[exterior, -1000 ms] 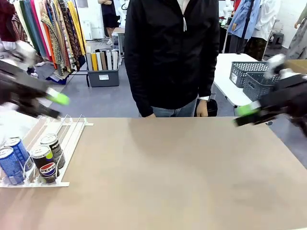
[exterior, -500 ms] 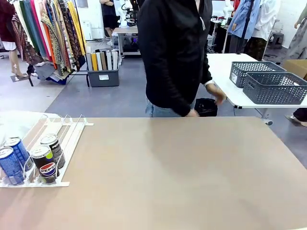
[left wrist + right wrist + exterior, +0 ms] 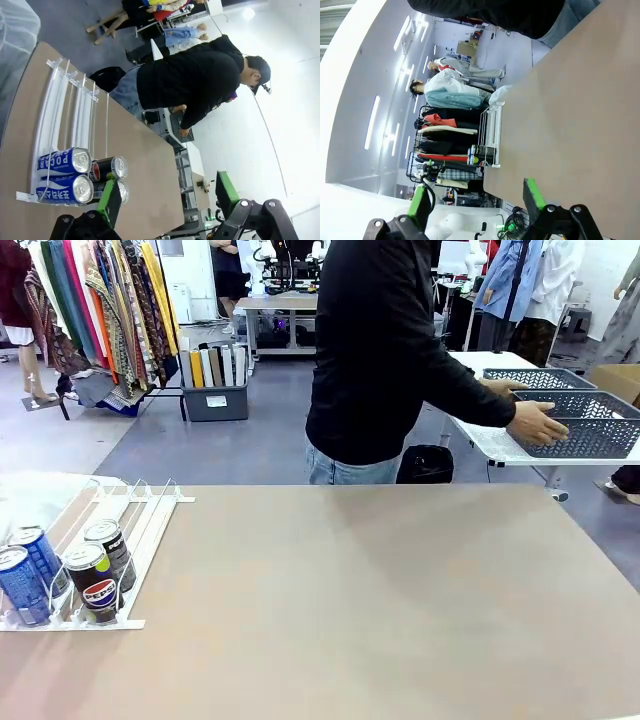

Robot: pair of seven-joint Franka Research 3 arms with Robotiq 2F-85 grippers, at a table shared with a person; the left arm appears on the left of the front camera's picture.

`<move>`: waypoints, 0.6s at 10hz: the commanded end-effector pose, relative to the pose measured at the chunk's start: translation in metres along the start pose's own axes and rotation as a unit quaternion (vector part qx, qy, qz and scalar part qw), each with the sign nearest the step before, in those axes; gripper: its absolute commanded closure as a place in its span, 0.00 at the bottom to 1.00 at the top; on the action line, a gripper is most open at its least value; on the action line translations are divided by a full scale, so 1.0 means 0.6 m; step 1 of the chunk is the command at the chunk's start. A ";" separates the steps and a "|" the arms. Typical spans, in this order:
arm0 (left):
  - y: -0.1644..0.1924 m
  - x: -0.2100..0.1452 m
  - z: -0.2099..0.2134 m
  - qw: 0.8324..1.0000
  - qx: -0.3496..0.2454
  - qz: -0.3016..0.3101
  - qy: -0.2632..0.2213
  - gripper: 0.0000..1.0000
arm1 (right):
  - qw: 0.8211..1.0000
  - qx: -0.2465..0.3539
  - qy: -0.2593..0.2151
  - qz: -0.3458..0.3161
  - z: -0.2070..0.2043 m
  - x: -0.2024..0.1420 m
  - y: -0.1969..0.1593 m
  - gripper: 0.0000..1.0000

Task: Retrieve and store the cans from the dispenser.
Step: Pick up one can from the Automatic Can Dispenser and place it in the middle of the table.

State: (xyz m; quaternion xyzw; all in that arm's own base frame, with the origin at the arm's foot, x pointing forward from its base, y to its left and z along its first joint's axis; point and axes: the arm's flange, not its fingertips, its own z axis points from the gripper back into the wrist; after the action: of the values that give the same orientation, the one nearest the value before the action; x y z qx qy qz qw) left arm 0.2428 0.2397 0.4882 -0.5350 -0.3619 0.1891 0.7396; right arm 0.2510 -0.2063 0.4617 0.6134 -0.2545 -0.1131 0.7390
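The white dispenser point(image 3: 140, 515) lies at the table's left edge. At its front stop stand several cans: two blue ones point(image 3: 25, 585) and two black ones point(image 3: 95, 580) with silver tops. In the left wrist view my left gripper point(image 3: 167, 197) is open and empty, high above the dispenser point(image 3: 55, 110), with the blue cans point(image 3: 62, 162) and a black can point(image 3: 107, 167) below it. In the right wrist view my right gripper point(image 3: 476, 201) is also open and empty, far across the table from the dispenser point(image 3: 490, 132) and its cans point(image 3: 482, 150).
A person in a black top stands at the far side, turned to the right, with a hand point(image 3: 540, 425) on a grey lattice basket point(image 3: 590, 430) on a white side table. The brown table point(image 3: 380, 600) is bare from the middle to the right.
Both arms, seen at the picture's sides a second ago, have drawn back out of the front view. The person has turned and reached right to the grey basket.
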 end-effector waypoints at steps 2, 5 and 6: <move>-0.009 0.001 0.001 1.000 -0.013 -0.014 -0.002 0.00 | 1.000 0.013 0.004 -0.001 0.009 -0.003 -0.005 0.00; -0.067 -0.006 -0.052 0.991 0.080 -0.075 0.077 0.00 | 1.000 0.013 0.004 -0.001 0.009 -0.003 -0.005 0.00; -0.108 -0.011 -0.107 0.973 0.125 -0.130 0.144 0.00 | 1.000 0.013 0.004 -0.001 0.009 -0.003 -0.005 0.00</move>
State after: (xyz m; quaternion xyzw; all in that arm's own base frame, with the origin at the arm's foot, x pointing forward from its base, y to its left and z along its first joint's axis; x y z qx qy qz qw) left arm 0.2642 0.1989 0.5147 -0.4701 -0.3247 0.1208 0.8118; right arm 0.2474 -0.2084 0.4575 0.6227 -0.2468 -0.1164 0.7334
